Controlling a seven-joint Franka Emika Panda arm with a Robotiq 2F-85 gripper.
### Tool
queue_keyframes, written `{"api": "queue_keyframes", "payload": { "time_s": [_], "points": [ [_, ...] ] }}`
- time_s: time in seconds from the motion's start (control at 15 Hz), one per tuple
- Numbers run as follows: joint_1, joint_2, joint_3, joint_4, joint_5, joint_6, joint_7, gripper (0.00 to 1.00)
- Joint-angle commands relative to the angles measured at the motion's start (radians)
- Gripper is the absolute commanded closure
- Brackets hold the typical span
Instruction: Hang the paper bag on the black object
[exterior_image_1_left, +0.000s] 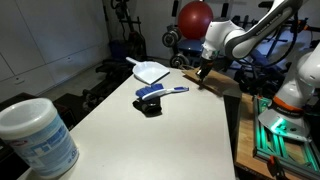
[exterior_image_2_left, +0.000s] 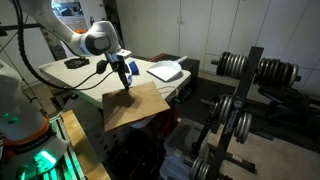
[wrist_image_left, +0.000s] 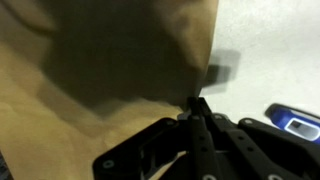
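Observation:
The tan paper bag (exterior_image_2_left: 135, 108) hangs by its top edge from my gripper (exterior_image_2_left: 127, 82) at the table's edge, and its lower part tilts out past the table. In an exterior view the bag (exterior_image_1_left: 218, 83) shows as a brown sheet just under the gripper (exterior_image_1_left: 203, 72). In the wrist view the bag (wrist_image_left: 90, 70) fills the left and top, and the gripper fingers (wrist_image_left: 199, 112) are pressed together on its edge. A small black object (exterior_image_1_left: 150, 107) sits near the middle of the table, apart from the gripper.
A white dustpan (exterior_image_1_left: 150, 70) lies at the table's far side and also shows in the exterior view (exterior_image_2_left: 166, 70). A blue-handled brush (exterior_image_1_left: 162, 92) rests by the black object. A white tub (exterior_image_1_left: 38, 135) stands near the camera. Weight racks (exterior_image_2_left: 240, 100) stand beside the table.

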Motion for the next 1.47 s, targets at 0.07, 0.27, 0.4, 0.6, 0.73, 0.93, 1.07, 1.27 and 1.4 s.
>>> {"api": "queue_keyframes", "payload": {
  "time_s": [0.07,0.27,0.4,0.6,0.73,0.93,1.07,1.27,1.4],
  "points": [
    [-0.049,-0.107,0.045,0.015,-0.092,-0.108,0.184,1.0],
    [-0.047,-0.152,0.051,0.058,-0.08,-0.199,0.217,1.0],
    [-0.039,-0.17,0.057,0.088,-0.073,-0.245,0.223,1.0],
    [-0.021,-0.192,0.067,0.136,-0.053,-0.304,0.212,1.0],
    [-0.019,-0.213,0.075,0.166,-0.058,-0.337,0.212,1.0],
    [-0.006,-0.234,0.062,0.205,-0.039,-0.358,0.157,1.0],
    [0.02,-0.242,0.041,0.218,0.019,-0.349,0.089,1.0],
    [0.054,-0.261,0.019,0.228,0.118,-0.328,-0.006,1.0],
    [0.063,-0.274,0.012,0.235,0.174,-0.337,-0.061,1.0]
  ]
}}
